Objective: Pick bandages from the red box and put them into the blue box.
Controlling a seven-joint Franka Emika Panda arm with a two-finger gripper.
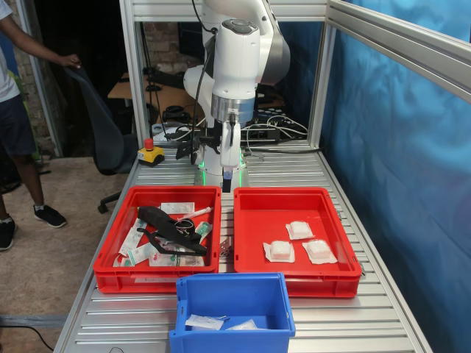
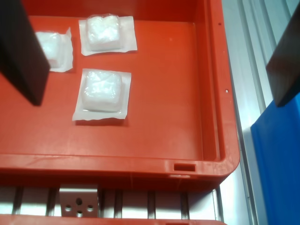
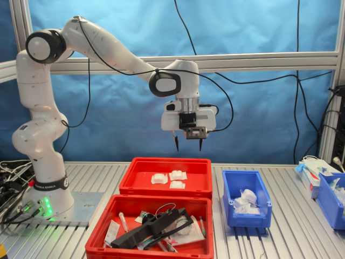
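Three white square bandages (image 1: 299, 230) lie in the red box (image 1: 294, 276) on the first exterior view's right; the wrist view shows them as padded packets (image 2: 101, 90) on the red box floor (image 2: 168, 117). The blue box (image 1: 232, 294) in front holds two more packets (image 1: 204, 321). In the second exterior view the blue box (image 3: 246, 213) stands to the right of the red box (image 3: 164, 189). My gripper (image 3: 188, 145) hangs open and empty well above the red box, near its edge. Both dark fingers (image 2: 21, 51) frame the wrist view.
A second red tray (image 1: 158, 276) holds a black strap (image 1: 165, 224), scissors and long packets. A yellow emergency-stop box (image 1: 151, 153) sits behind it. Aluminium posts (image 1: 321, 81) and blue curtains surround the table. A person (image 1: 11, 110) stands at the first exterior view's left.
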